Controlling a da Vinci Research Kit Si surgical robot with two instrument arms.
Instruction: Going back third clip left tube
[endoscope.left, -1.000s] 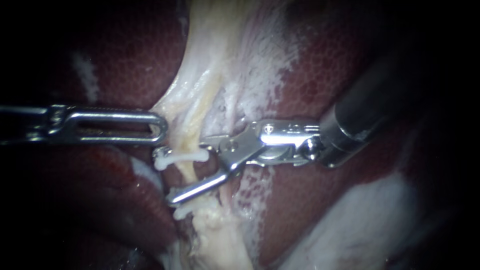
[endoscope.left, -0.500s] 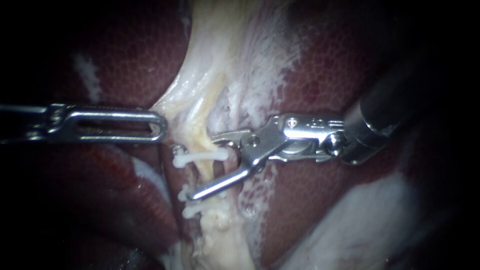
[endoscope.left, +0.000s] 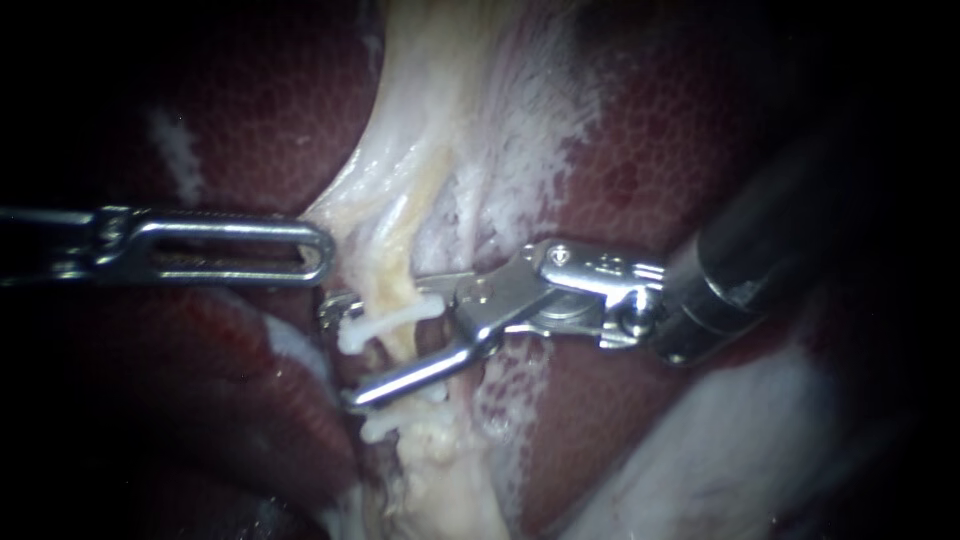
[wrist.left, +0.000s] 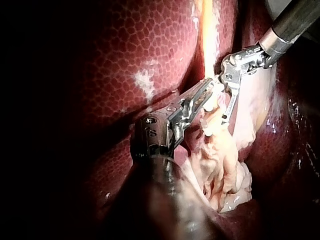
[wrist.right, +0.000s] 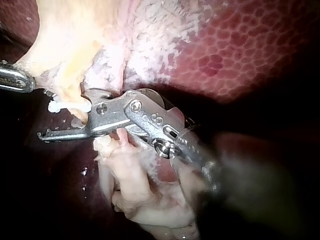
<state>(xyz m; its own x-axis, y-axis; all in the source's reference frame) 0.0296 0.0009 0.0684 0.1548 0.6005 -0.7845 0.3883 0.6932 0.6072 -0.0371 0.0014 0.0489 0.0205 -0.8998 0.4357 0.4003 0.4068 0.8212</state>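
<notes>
Two white clips show plainly across the tube (endoscope.left: 398, 285): the upper clip (endoscope.left: 385, 322) and the lower clip (endoscope.left: 383, 428). A third seems to lie just behind one jaw of my right instrument, but I cannot be sure of it. The tube runs down the pale tissue (endoscope.left: 440, 120) in the cleft at the middle of the liver (endoscope.left: 650, 150), close beside the edge of the liver lobe at the lower left.

My right instrument (endoscope.left: 345, 350) has its jaws spread wide astride the tube. One jaw lies just beside the upper clip and the other crosses between the two clips; neither pinches anything. My left instrument (endoscope.left: 322, 252) has its jaws pressed together on the rim of the pale tissue beside the tube, and seems to hold it taut.

As I judge it, the risk lies in the withdrawal. An open jaw drawn back at a slant could hook a clip's end and drag or loosen it, or scrape the tube. Were the left grip to slacken, the tube could sag against the jaws.
</notes>
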